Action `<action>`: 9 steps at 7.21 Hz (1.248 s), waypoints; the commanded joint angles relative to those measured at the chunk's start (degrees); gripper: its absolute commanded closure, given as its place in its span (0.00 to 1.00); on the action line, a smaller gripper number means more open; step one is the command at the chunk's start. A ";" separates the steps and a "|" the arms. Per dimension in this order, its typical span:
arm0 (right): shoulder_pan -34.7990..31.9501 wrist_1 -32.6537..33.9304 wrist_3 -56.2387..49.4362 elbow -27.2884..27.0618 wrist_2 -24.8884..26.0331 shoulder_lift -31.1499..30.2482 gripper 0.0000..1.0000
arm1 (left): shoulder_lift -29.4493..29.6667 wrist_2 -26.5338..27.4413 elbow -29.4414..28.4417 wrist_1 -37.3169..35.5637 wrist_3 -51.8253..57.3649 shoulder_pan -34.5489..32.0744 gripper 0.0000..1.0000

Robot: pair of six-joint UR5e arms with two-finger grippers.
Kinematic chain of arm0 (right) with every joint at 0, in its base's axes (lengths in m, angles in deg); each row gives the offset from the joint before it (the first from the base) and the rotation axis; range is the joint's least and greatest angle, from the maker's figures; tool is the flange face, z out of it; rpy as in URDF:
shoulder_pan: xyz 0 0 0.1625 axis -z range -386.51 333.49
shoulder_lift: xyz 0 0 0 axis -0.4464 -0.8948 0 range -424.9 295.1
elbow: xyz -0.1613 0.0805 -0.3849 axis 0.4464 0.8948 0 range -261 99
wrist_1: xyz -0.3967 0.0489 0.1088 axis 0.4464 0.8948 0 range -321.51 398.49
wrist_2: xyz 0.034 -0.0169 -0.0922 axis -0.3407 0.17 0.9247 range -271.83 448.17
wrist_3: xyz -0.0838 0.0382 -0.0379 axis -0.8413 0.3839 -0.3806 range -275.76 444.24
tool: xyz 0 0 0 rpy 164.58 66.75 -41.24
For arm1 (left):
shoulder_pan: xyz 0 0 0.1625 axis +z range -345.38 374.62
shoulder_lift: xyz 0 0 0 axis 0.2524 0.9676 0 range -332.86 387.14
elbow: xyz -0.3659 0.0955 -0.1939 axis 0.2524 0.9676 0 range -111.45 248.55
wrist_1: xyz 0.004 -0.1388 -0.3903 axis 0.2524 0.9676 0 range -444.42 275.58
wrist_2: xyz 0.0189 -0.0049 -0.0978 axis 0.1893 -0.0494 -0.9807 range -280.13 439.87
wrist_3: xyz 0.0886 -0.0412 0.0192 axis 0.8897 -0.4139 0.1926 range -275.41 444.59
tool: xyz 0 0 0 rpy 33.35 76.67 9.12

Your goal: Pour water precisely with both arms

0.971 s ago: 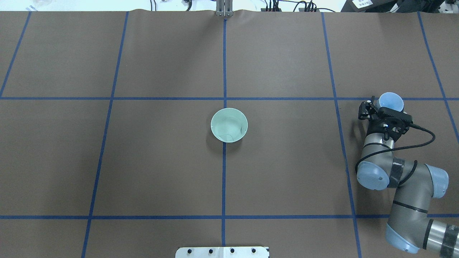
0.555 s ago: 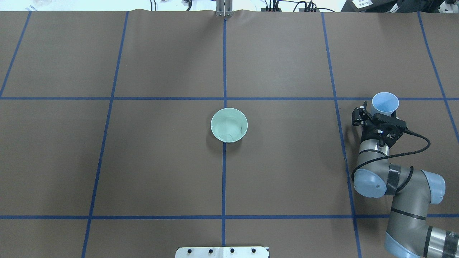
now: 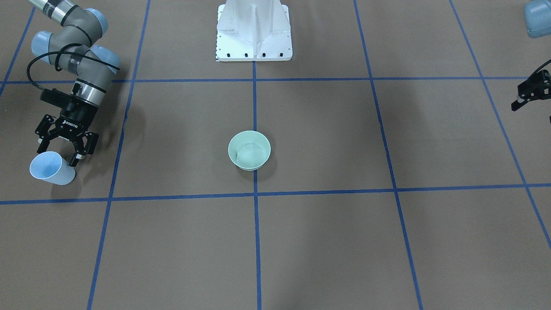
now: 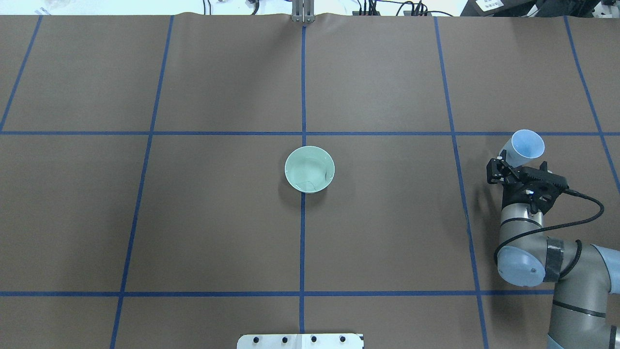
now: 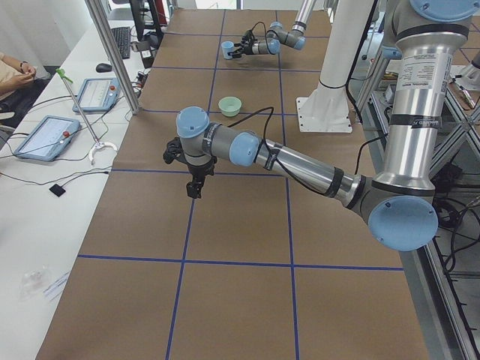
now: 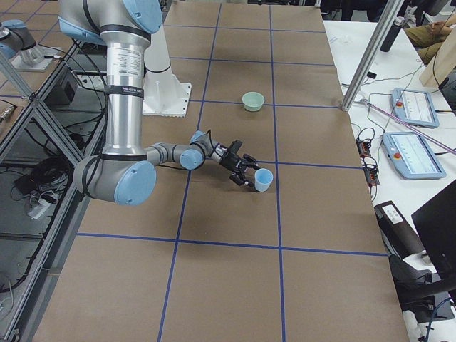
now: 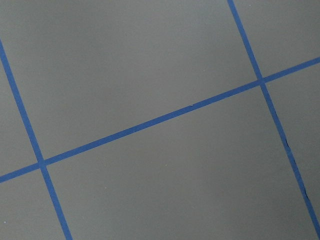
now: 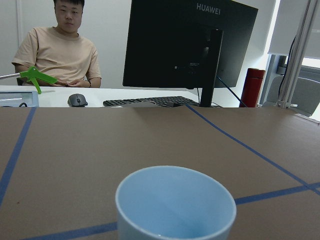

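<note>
A mint-green bowl (image 4: 309, 169) stands at the table's centre, and the water (image 3: 247, 151) shows in it as faint glints. A light-blue cup (image 4: 525, 147) stands upright on the table at the right, also seen as the cup (image 3: 51, 168) in the front-facing view. My right gripper (image 3: 58, 156) is level with the cup and open, its fingertips spread just behind the cup and not gripping it. The right wrist view looks over the cup's rim (image 8: 175, 200). My left gripper (image 3: 531, 92) hangs over bare table far to the left, cut by the frame edge; it is open.
The white pedestal base (image 3: 254, 32) sits at the robot's side of the table. Blue tape lines (image 4: 302, 87) divide the brown surface. Beyond the table's far edge a seated person (image 8: 57, 50), a monitor (image 8: 185, 45) and a keyboard are at a desk.
The right gripper has drawn back towards the robot's base and let the blue cup stand free ahead of its fingers. The bowl has not moved.
</note>
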 commanded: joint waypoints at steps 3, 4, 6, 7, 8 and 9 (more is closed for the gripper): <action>4.41 0.00 -0.34 -7.40 -0.37 -1.60 0.00 | 0.22 0.02 0.00 0.00 0.00 0.01 0.00; 4.59 0.00 -1.30 -10.56 -2.63 -1.52 0.00 | 0.22 0.02 0.00 0.00 0.00 0.01 0.00; 4.51 0.09 -10.66 -16.36 -7.29 -0.73 0.00 | 0.31 0.02 0.08 0.00 -0.09 -0.07 0.00; 1.81 0.00 -15.76 -16.82 -12.80 0.23 0.00 | 0.40 0.02 0.09 0.00 -0.17 -0.07 0.00; -2.39 0.09 -20.08 -16.74 -17.72 3.55 0.00 | 1.01 0.02 0.87 0.17 -4.79 0.01 0.00; -7.14 0.00 -24.90 -16.74 -23.78 5.84 0.00 | 2.49 0.02 2.18 0.26 -10.31 0.10 0.00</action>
